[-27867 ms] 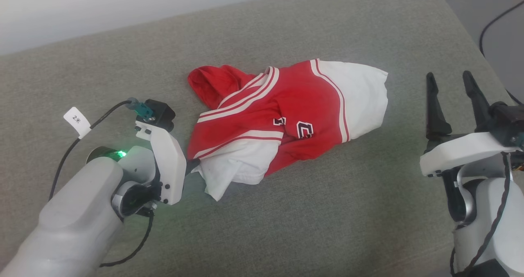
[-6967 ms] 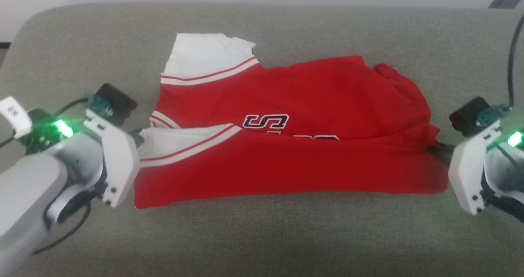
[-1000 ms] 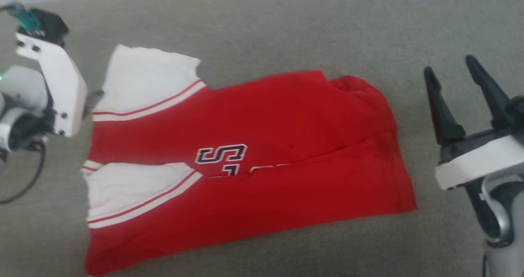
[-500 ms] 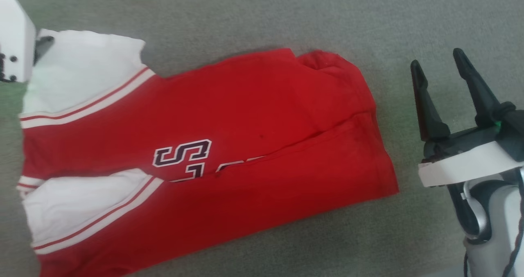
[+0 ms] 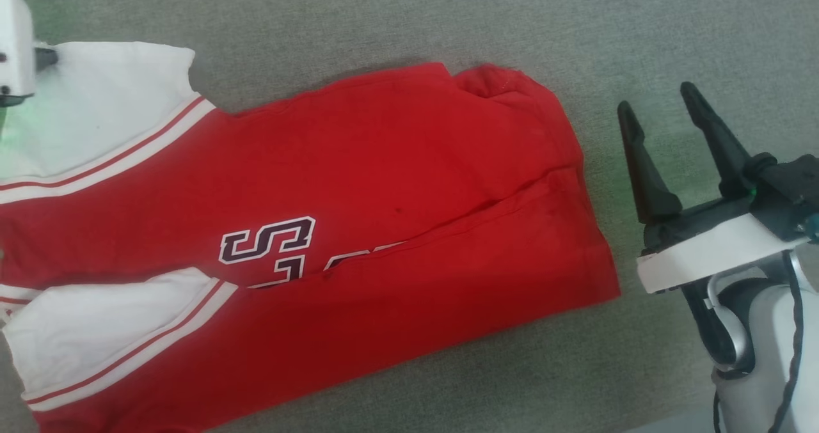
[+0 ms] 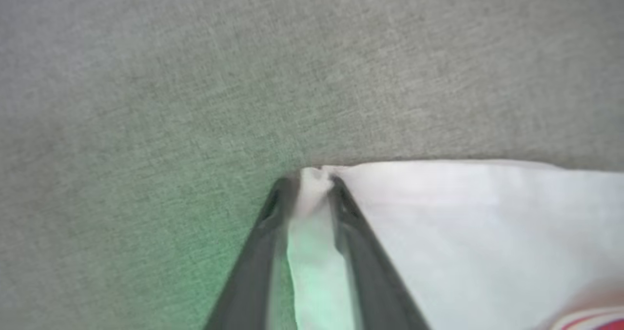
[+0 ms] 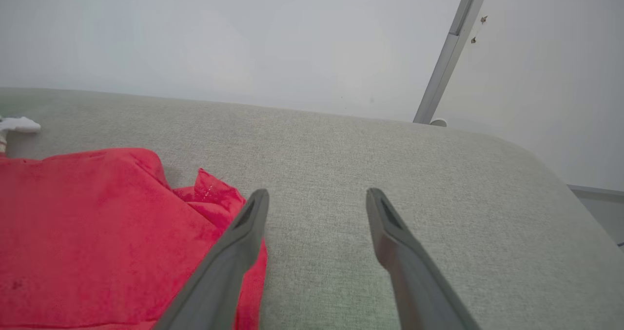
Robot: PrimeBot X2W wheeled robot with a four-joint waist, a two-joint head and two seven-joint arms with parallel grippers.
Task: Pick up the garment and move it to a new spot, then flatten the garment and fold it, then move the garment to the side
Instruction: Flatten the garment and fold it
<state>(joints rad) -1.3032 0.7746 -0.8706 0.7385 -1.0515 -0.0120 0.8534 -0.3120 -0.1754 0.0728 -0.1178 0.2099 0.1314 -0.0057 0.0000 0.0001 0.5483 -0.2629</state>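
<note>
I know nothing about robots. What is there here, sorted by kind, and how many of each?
Shirt, red with white sleeves: 1
Robot grippers: 2, the left gripper at a white sleeve corner and the right gripper beside the red hem
Grey cushion underneath: 1
Total: 4

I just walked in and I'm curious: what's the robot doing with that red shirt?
The robot is folding the shirt, which lies partly folded on a grey cushion. Its left gripper is closing around a white corner of the sleeve. Its right gripper hangs open beside the red end of the shirt, holding nothing.
</note>
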